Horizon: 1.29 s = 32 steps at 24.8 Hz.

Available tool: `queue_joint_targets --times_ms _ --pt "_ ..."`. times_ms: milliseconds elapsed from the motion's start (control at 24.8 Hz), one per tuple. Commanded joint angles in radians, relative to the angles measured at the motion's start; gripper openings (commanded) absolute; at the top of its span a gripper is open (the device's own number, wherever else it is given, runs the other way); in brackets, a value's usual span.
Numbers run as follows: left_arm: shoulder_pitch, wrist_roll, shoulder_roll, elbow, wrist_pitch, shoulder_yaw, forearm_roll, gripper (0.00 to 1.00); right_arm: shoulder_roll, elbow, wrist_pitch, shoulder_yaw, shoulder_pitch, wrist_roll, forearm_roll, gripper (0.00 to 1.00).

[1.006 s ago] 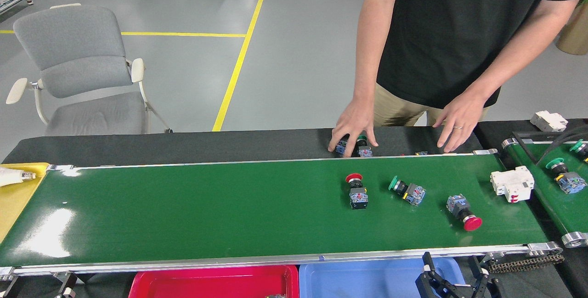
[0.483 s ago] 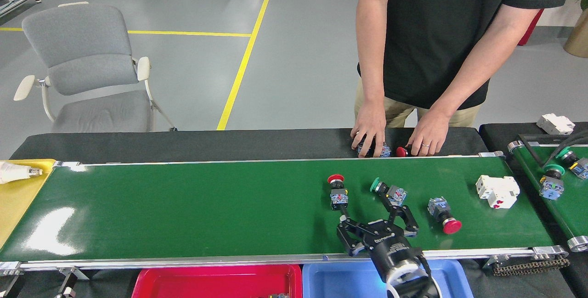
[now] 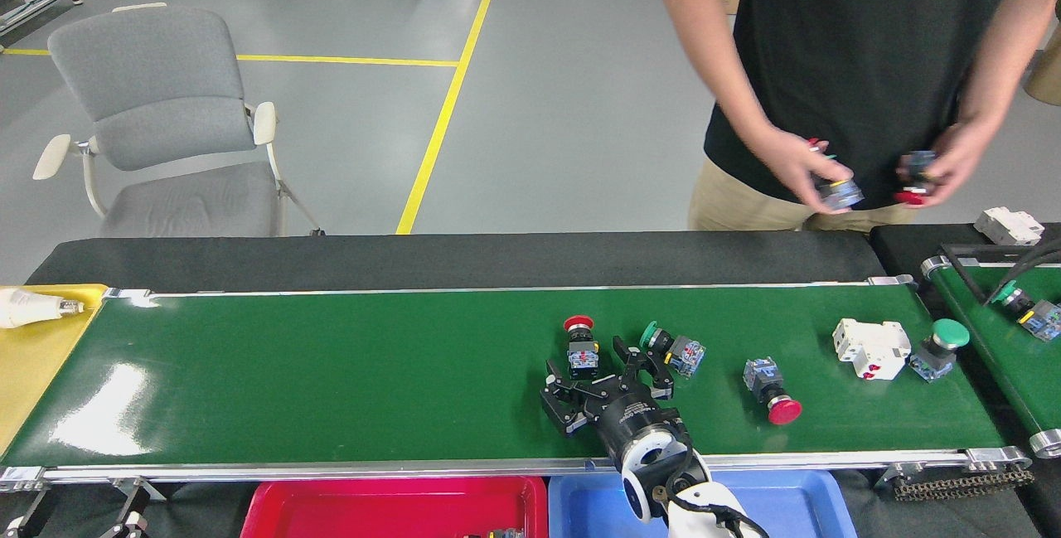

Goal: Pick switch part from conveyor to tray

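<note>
On the green conveyor [image 3: 331, 372] lie several switch parts: a red-capped one [image 3: 580, 347], a green-capped one [image 3: 673, 351], a red mushroom-headed one [image 3: 771, 393] and a green-capped one [image 3: 937, 347] at the right end. My right gripper [image 3: 598, 376] hovers open over the belt, just on the near side of the red-capped switch and left of the first green-capped one, holding nothing. A red tray [image 3: 373, 505] and a blue tray [image 3: 787, 496] sit below the belt's near rail. My left gripper is just in view at the bottom left.
A white breaker block [image 3: 869, 347] lies on the belt. A person [image 3: 854, 65] stands behind the conveyor, holding switches in both hands. At the right runs a narrower belt [image 3: 995, 339]; at the left, a yellow tray [image 3: 33, 364] holds a bulb. A grey chair [image 3: 157, 107] stands at the far left.
My right gripper went from the near edge by the blue tray out over the belt and moved left toward the red-capped switch. The belt carried parts left. The person lifted both hands off the far edge with switches.
</note>
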<state>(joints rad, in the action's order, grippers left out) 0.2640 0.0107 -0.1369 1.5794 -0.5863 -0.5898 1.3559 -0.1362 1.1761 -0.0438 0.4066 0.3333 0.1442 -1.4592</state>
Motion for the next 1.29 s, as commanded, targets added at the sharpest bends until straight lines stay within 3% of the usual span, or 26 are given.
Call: queue_joint_targets --times_ms 0,121,282,403,483,564,604,644,684,725,845,966,1047,1167,1248 --pt "-0.006 -0.008 -0.015 0.007 0.003 -0.001 0.002 1.0 0.007 0.007 -0.008 0.003 0.021 -0.003 0.0 0.15" --pt "-0.006 -0.008 -0.015 0.007 0.003 -0.001 0.002 1.0 0.021 0.011 0.001 0.003 0.019 -0.006 0.01 0.02" --pt "-0.005 -0.008 -0.015 0.007 0.003 -0.001 0.0 1.0 0.029 0.046 0.033 0.004 0.004 -0.018 0.01 0.02" --pt "0.0 -0.008 -0.013 0.007 0.003 -0.001 0.0 1.0 0.053 0.135 0.084 0.012 -0.04 -0.058 0.008 0.02" --pt "0.0 -0.008 -0.013 0.008 0.003 -0.001 0.0 1.0 0.084 0.257 0.165 0.06 -0.108 -0.06 0.008 0.03" --pt "0.001 -0.008 -0.013 0.01 0.003 -0.001 -0.001 1.0 0.11 0.382 0.275 0.101 -0.195 -0.061 0.008 0.11" --pt "0.003 -0.008 -0.013 0.008 0.003 -0.001 -0.001 1.0 0.119 0.43 0.324 0.113 -0.235 -0.063 0.008 0.22" --pt "0.004 -0.008 -0.013 0.008 0.003 -0.001 -0.001 1.0 0.127 0.464 0.369 0.123 -0.267 -0.066 0.006 0.42" --pt "0.006 -0.008 -0.013 0.008 0.003 -0.002 -0.001 1.0 0.13 0.493 0.42 0.133 -0.3 -0.072 0.006 0.79" --pt "0.006 -0.008 -0.013 0.008 0.003 -0.004 -0.001 1.0 0.132 0.519 0.473 0.144 -0.327 -0.078 0.006 1.0" --pt "0.006 -0.008 -0.012 0.007 0.003 -0.007 0.0 1.0 0.127 0.553 0.568 0.146 -0.356 -0.077 0.006 1.0" --pt "0.011 -0.008 -0.01 0.011 0.003 -0.007 -0.001 1.0 0.118 0.556 0.55 0.138 -0.361 -0.074 0.01 1.0" --pt "0.014 -0.008 -0.009 0.016 0.003 -0.008 -0.003 1.0 0.119 0.56 0.438 0.064 -0.378 -0.077 0.014 1.0" --pt "0.029 -0.008 -0.004 0.05 0.003 0.001 -0.003 1.0 0.06 0.577 0.136 -0.058 -0.482 -0.086 0.014 0.98" --pt "0.035 -0.005 0.01 0.096 0.003 0.016 -0.001 1.0 0.053 0.583 -0.019 -0.117 -0.508 -0.127 0.014 0.98"
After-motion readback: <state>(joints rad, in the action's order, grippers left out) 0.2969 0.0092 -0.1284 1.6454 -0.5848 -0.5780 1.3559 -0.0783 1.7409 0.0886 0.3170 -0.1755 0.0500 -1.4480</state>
